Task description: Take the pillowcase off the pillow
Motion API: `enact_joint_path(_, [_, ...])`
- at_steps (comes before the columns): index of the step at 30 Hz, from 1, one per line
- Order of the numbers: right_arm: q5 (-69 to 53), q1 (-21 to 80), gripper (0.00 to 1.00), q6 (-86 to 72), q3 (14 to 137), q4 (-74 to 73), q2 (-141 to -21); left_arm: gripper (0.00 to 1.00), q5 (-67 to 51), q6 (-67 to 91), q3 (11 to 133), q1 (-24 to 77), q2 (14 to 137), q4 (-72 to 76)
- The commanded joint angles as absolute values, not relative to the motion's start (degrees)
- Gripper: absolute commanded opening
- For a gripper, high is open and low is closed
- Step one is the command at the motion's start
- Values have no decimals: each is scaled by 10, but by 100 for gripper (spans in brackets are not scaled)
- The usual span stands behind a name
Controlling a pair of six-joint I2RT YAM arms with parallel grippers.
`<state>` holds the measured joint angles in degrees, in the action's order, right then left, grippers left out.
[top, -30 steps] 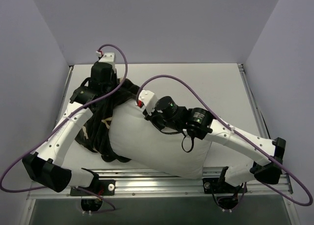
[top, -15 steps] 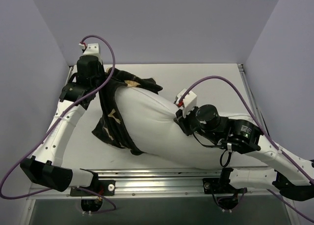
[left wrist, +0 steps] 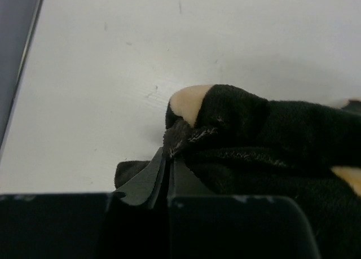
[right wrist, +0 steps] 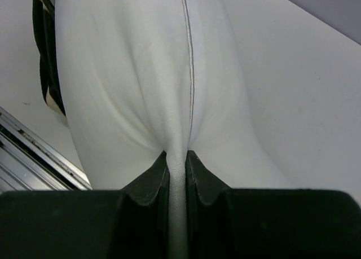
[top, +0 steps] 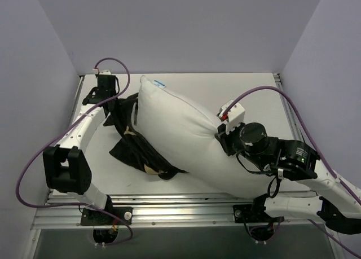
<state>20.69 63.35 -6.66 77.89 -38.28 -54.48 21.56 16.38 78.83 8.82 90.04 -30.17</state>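
The white pillow (top: 180, 132) lies diagonally across the table, almost wholly out of the black pillowcase (top: 138, 152) with tan motifs, which lies crumpled at its left side. My left gripper (top: 114, 102) is shut on the pillowcase's edge (left wrist: 186, 132) at the far left, low over the table. My right gripper (top: 221, 136) is shut on a pinched fold of the pillow (right wrist: 179, 157) at its right side. The pillow's seam (right wrist: 189, 73) runs away from the right fingers.
The white table (top: 248, 92) has grey walls on three sides. A metal rail (top: 180, 205) runs along the near edge, also seen in the right wrist view (right wrist: 34, 157). Purple cables loop over both arms.
My left gripper has drawn the pillowcase back and left, stripping it down the pillow. My right gripper has pulled the pillow right. The pillow's far end now stands bare.
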Motion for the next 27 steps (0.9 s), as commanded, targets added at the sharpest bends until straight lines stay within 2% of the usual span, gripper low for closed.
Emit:
enact_joint_path(1, [272, 630, 0, -68, 836, -337, -509, 2, 215, 192, 778, 51, 936, -272])
enact_joint_path(8, [331, 629, 0, -88, 844, -329, -519, 2, 176, 195, 794, 36, 935, -278])
enact_joint_path(12, [391, 628, 0, -91, 870, -304, -542, 2, 184, 177, 855, 36, 899, -315])
enact_joint_path(17, [432, 606, 0, -90, 910, -271, -601, 6, 179, 131, 1006, 39, 850, -378])
enact_joint_path(18, [425, 571, 0, -92, 914, -256, -608, 6, 179, 121, 1032, 42, 847, -387])
enact_joint_path(21, [315, 484, 0, -102, 920, -219, -642, 9, 188, 83, 1132, 46, 839, -416])
enact_joint_path(22, [245, 422, 0, -105, 918, -209, -659, 10, 191, 74, 1156, 48, 842, -426])
enact_joint_path(25, [158, 318, 0, -130, 911, -169, -687, 11, 181, 40, 1278, 59, 868, -473])
enact_joint_path(27, [108, 283, 0, -146, 905, -138, -698, 12, 177, 9, 1366, 81, 887, -503])
